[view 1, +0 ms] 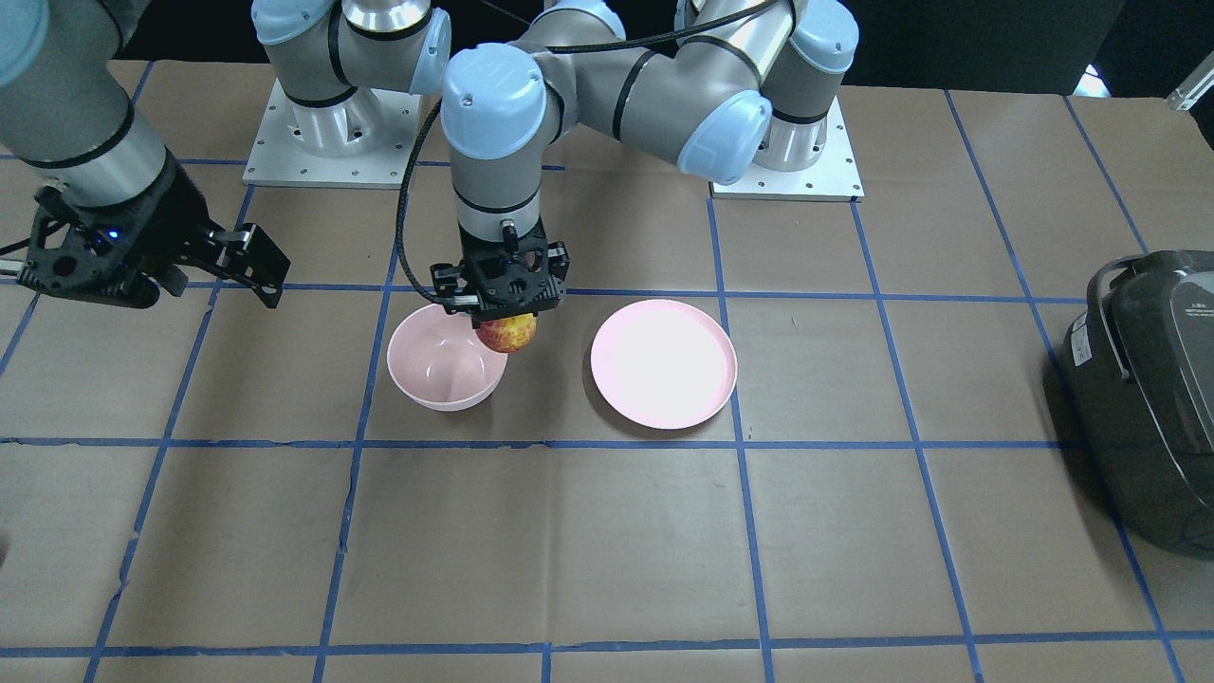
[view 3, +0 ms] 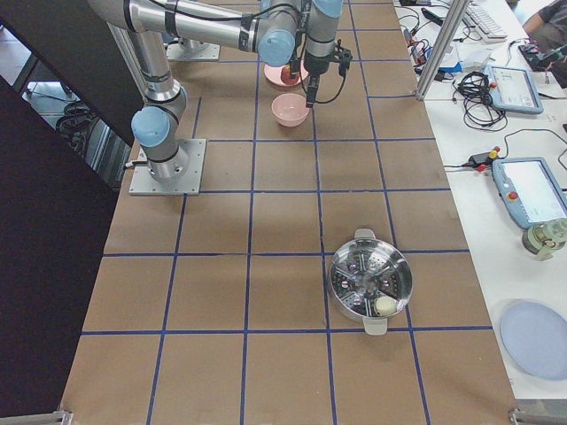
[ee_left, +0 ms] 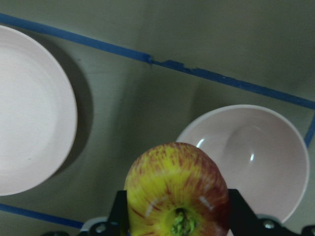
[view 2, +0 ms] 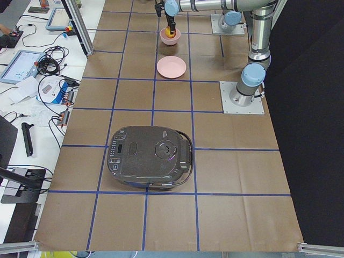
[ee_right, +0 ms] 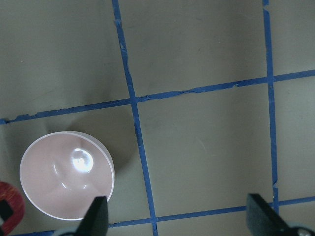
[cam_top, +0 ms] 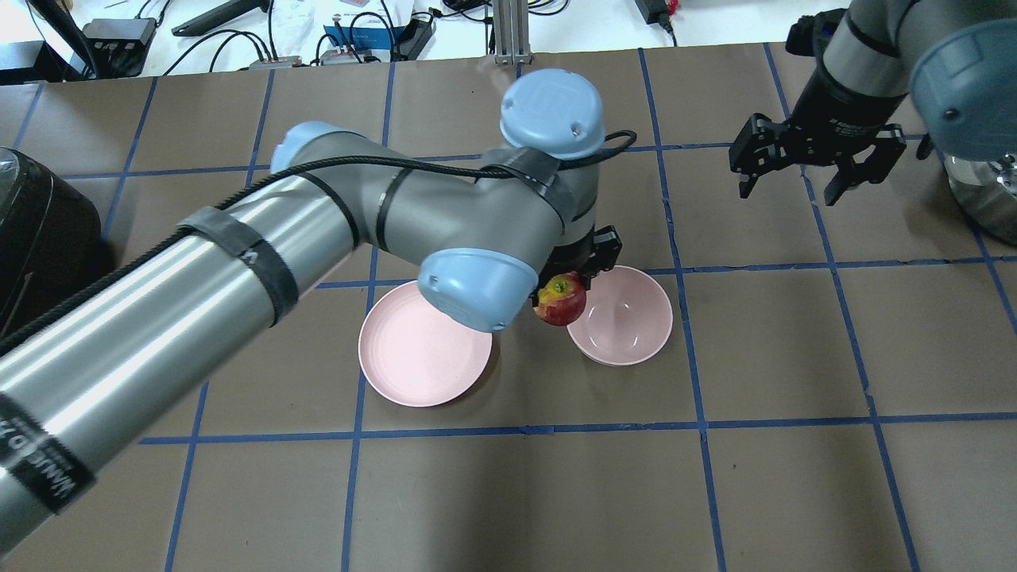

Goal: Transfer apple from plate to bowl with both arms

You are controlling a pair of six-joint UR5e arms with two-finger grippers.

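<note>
My left gripper (view 1: 507, 327) is shut on the red and yellow apple (view 1: 506, 333) and holds it in the air over the bowl's rim nearest the plate. The apple also shows in the overhead view (cam_top: 561, 299) and fills the bottom of the left wrist view (ee_left: 177, 191). The deep pink bowl (view 1: 444, 359) is empty. The flat pink plate (view 1: 663, 362) beside it is empty. My right gripper (cam_top: 794, 181) is open and empty, raised well off to the side of the bowl (cam_top: 624, 314). The right wrist view shows the bowl (ee_right: 66, 183) below it.
A dark rice cooker (view 1: 1152, 398) stands at the table's end on my left. A steel steamer pot (view 3: 370, 282) sits at the end on my right. Blue tape lines grid the brown table cover (view 1: 607, 550).
</note>
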